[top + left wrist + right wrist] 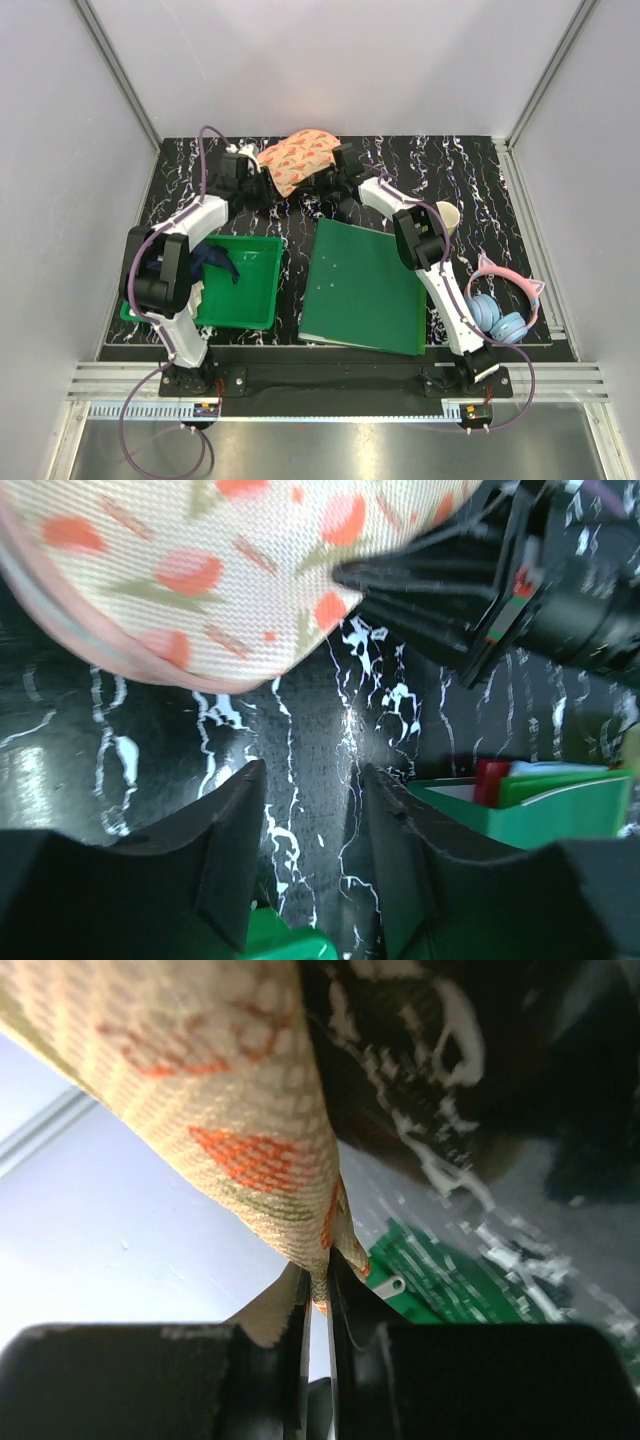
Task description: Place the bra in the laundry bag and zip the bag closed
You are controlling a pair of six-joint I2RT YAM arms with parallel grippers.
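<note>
— At the back of the table, between our two arms, we have the laundry bag [298,158] held up off the surface, printed dome showing. How far along are we?
— Our right gripper [322,1285] is pinched tight on a fold at the bag's edge, and the fabric runs straight into its closed jaws. Our left gripper [312,780] is near the bag without touching it. Its jaws are partly open with only tabletop between them.
— And the bra?
— We find it for certain in no view. It isn't on the table but may be in the green bin [245,290], which shows a dark blue cloth [215,258] and a white one. We judge it is probably not inside the bag yet, though nothing proves that.
— So zipping is what's left?
— Likely not all. We can't see the zipper pull or tell whether the rim is shut, so we count closing as not yet done.
</note>
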